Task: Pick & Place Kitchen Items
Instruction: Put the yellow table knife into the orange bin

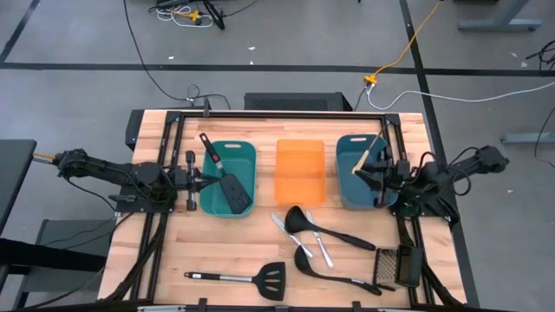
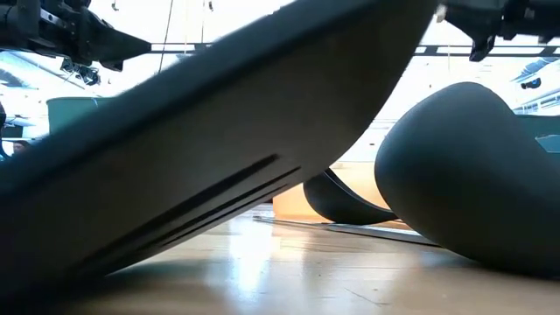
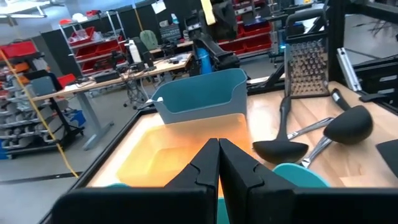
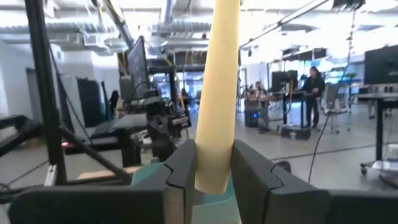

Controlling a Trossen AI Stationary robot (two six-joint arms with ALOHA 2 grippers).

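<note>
Smooth yellow knife (image 4: pixel 216 93) (cylindrical handle) in right claw (image 4: pixel 211 168)

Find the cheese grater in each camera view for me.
High view: the grater lies near the table's front right corner, beside a black ladle.
Low view: not in it; black utensils fill the picture.
Left wrist view: stands upper right, past the ladles.
Right wrist view: not in it.
Shared landmark: the orange tray, also in the left wrist view.
</note>
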